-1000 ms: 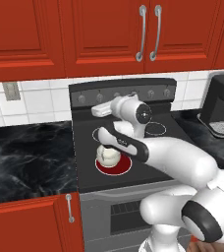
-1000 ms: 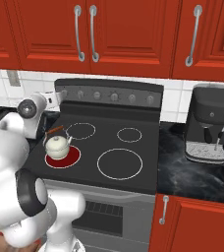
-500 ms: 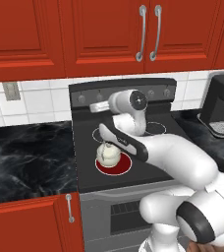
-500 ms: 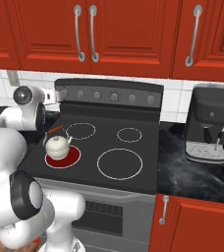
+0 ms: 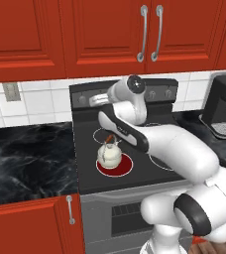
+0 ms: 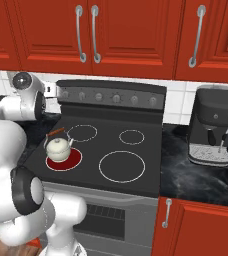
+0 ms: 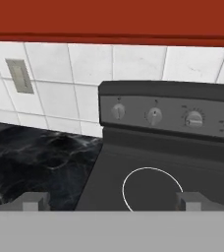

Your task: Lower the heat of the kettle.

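Fingers [image 7: 35,201] spread wide, gripping nothing, hovering above the black stove's [image 5: 87,178] back-left corner facing its knob panel [image 7: 173,115]. Small cream-white kettle with reddish wooden handle [image 5: 109,155] sitting on glowing red front-left burner [image 6: 71,161], near the stove's front edge.

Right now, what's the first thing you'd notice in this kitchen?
The glowing red burner at the black stove's front left, with a small cream-white kettle with a reddish-brown wooden handle sitting on it. Then the big white robot arm, its open gripper reaching toward the row of knobs on the back panel.
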{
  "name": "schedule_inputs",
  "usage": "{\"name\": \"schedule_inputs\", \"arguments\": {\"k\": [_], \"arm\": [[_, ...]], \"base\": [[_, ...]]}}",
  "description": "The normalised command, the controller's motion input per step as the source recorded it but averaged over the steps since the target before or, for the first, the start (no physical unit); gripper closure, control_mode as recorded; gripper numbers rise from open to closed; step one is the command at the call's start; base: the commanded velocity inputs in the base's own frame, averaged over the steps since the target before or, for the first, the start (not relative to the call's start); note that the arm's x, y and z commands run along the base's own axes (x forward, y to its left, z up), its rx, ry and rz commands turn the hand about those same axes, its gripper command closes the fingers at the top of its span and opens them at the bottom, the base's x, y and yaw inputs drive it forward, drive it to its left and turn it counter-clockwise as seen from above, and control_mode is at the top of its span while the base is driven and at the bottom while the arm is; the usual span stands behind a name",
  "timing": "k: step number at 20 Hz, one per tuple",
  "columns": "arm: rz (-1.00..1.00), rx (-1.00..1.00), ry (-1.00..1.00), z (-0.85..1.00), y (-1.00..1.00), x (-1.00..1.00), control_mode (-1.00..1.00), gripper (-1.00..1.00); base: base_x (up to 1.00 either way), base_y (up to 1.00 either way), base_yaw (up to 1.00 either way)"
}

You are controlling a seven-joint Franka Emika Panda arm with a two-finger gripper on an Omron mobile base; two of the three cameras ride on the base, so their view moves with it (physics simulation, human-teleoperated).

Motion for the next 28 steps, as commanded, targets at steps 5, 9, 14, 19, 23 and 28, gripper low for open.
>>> {"name": "schedule_inputs", "arguments": {"k": [5, 9, 14, 19, 23, 28], "arm": [[0.0, 0.0, 0.0, 0.0, 0.0, 0.2, -1.0, -1.0], [0.0, 0.0, 0.0, -0.06, 0.0, 0.04, -1.0, -1.0], [0.0, 0.0, -0.01, -0.24, 0.0, 0.0, -1.0, -1.0], [0.0, 0.01, -0.1, -0.35, 0.0, 0.0, -1.0, -1.0], [0.0, 0.02, -0.17, -0.26, 0.0, 0.06, -1.0, -1.0], [0.0, 0.07, -0.09, -0.04, 0.0, 0.21, -1.0, -1.0]], "base": [[0.0, 0.0, 0.0], [0.0, 0.0, 0.0], [0.0, 0.0, 0.0], [0.0, 0.0, 0.0], [0.0, 0.0, 0.0], [0.0, 0.0, 0.0]]}}
